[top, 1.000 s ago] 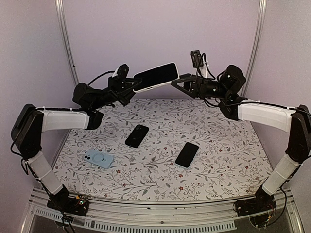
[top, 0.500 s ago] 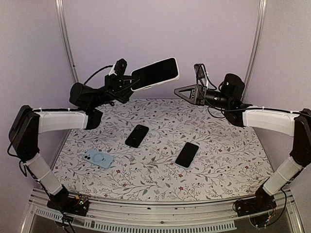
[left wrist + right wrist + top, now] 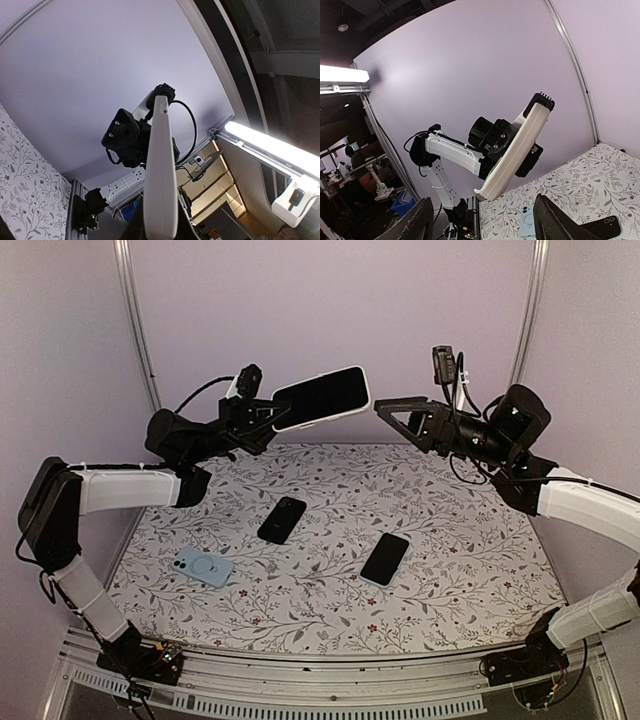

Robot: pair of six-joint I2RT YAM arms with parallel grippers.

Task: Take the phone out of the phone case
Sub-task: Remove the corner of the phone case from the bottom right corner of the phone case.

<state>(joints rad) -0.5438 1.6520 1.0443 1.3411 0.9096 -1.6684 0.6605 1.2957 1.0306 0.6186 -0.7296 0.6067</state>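
Note:
The phone (image 3: 322,395) shows a dark screen inside a white phone case (image 3: 360,380) and is held up in the air above the back of the table. My left gripper (image 3: 268,412) is shut on its left end. In the left wrist view the white phone case (image 3: 160,165) runs edge-on up from the left gripper (image 3: 160,231). My right gripper (image 3: 392,418) stands open a short way to the right of the phone, not touching it. From the right wrist the phone case (image 3: 517,150) shows tilted, ahead of the open right gripper (image 3: 482,225) with nothing between its fingers (image 3: 415,222).
On the flowered table (image 3: 470,540) lie a black phone (image 3: 282,519) near the middle, a second black phone (image 3: 385,558) to its right, and a light blue case (image 3: 203,566) at the front left. Metal frame posts (image 3: 135,330) rise at the back corners.
My right gripper has let go of the phone's right end, drawn back to the right and opened wider. The left gripper still holds the phone, now tilted a little higher.

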